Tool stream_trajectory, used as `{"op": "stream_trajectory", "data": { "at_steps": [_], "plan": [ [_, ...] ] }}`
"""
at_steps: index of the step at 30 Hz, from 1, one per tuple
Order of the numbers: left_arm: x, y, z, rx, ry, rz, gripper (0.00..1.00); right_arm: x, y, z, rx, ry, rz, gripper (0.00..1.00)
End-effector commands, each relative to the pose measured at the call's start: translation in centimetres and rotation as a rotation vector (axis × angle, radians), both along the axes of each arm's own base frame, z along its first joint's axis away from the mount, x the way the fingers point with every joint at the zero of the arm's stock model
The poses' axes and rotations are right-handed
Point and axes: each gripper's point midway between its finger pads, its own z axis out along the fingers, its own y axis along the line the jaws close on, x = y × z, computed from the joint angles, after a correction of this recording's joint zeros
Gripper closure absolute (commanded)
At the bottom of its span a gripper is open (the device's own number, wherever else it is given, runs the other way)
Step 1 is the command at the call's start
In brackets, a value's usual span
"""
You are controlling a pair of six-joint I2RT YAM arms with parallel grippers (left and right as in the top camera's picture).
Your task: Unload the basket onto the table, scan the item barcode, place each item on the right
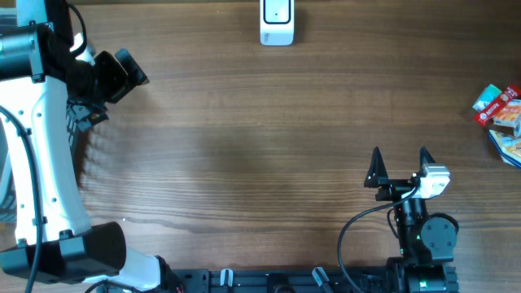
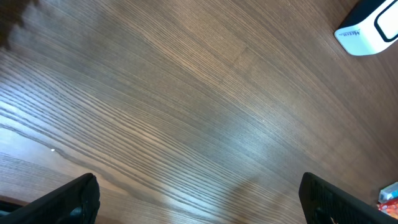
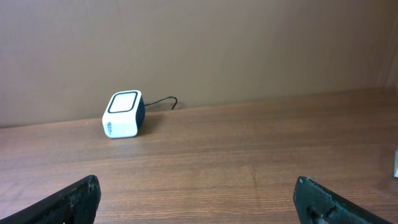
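Note:
The item, a red and blue snack packet (image 1: 498, 107), lies at the table's right edge on other packets; one corner of it shows in the left wrist view (image 2: 390, 194). The white barcode scanner (image 1: 277, 23) stands at the back centre and appears in both wrist views (image 2: 372, 28) (image 3: 123, 114). My left gripper (image 1: 130, 75) hangs open above the far left of the table, with nothing between its fingers (image 2: 74, 200). My right gripper (image 1: 400, 163) stands open near the front right, pointing at the back, also with nothing in it (image 3: 196, 199).
A blue-and-white packet (image 1: 509, 146) lies under the item at the right edge. A thin cable (image 3: 163, 101) runs from the scanner toward the brown back wall (image 3: 249, 43). The left arm's white body (image 1: 49, 163) stands along the left side.

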Motion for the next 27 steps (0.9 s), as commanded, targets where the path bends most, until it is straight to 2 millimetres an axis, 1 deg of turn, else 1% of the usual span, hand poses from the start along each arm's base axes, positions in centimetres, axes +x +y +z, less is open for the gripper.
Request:
{"op": "stream_trajectory", "data": {
  "at_steps": [1, 2, 12, 17, 20, 23, 27],
  "plan": [
    [0.1, -0.3, -0.3, -0.006, 0.006, -0.018, 0.0, -0.1, -0.4, 0.4, 0.007, -0.016, -0.021, 0.02],
    [0.1, -0.3, -0.3, -0.006, 0.006, -0.018, 0.0, -0.1, -0.4, 0.4, 0.007, -0.016, -0.021, 0.0],
    [-0.1, -0.1, -0.4, 0.003, 0.016, -0.015, 0.0, -0.1, -0.4, 0.4, 0.007, -0.016, -0.021, 0.0],
    [0.4, -0.6, -0.4, -0.009, 0.001, -0.029, 0.0, -0.1, -0.4, 0.4, 0.007, -0.016, -0.021, 0.0],
    [1.0, -1.9, 0.8, 0.02, -0.08, -0.127, 0.0, -0.1, -0.4, 0.4, 0.007, -0.016, -0.021, 0.0],
    [1.2, -3.8, 2.6, 0.057, -0.18, -0.253, 0.0, -0.1, -0.4, 0.4, 0.007, -0.016, -0.021, 0.0],
    [1.0, -6.6, 5.7, 0.125, -0.34, -0.426, 0.0, -0.1, -0.4, 0.4, 0.007, -0.016, -0.021, 0.0]
  ]
}}
